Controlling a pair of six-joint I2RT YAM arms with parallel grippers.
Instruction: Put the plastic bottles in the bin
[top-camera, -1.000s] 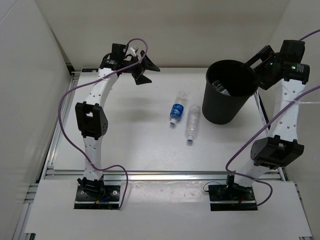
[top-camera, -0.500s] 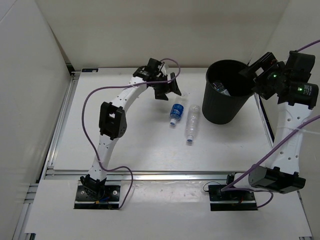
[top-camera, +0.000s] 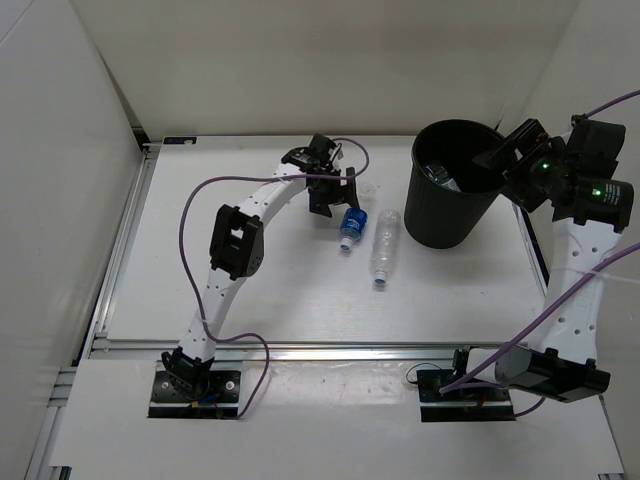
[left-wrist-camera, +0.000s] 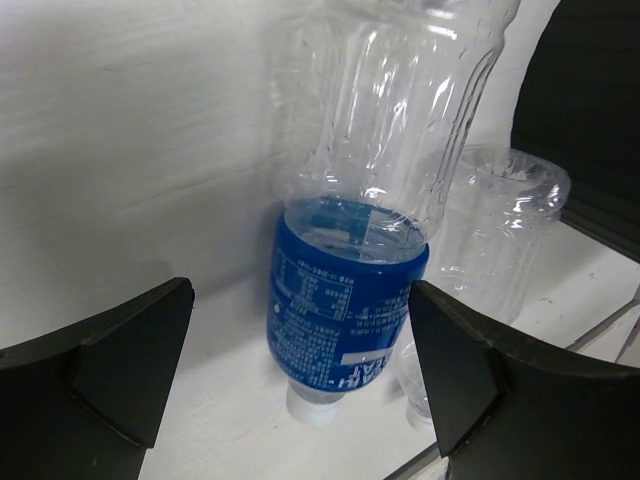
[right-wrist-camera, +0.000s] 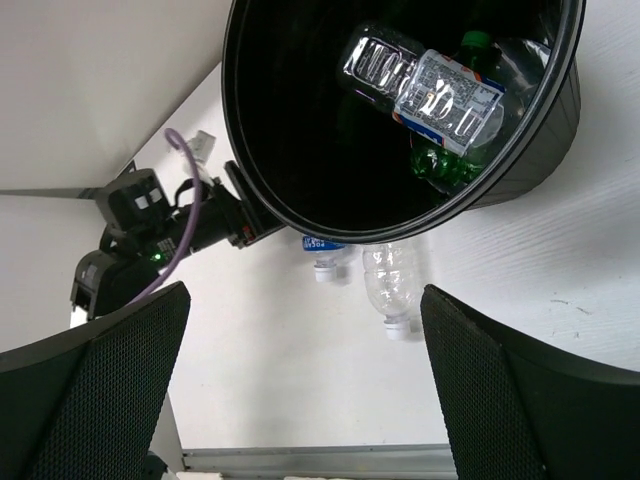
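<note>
The left claw (left-wrist-camera: 300, 288) was seen wide open, its 2 fingers spread to either side of the blue-labelled bottle (top-camera: 351, 222), with a gap left on each side and no contact shown. That bottle was laid flat on the white desk (top-camera: 270, 280), its cap pointed toward the near edge. Just beside it, on the right, the clear unlabelled bottle (top-camera: 384, 243) was laid in the same direction, a little nearer the arm bases. Whether the 2 bottles were touching could not be told. Both were found just left of the black bin (top-camera: 445, 222), which was stood upright at the far right of the desk.

The right claw (right-wrist-camera: 305, 290) was also held open and empty, raised above the bin's right rim and aimed down into its mouth. Inside the bin 2 bottles were seen lying at the bottom: the bottle with the white-red-blue label (right-wrist-camera: 440, 95) and, close beside it, the green bottle (right-wrist-camera: 440, 165).
</note>
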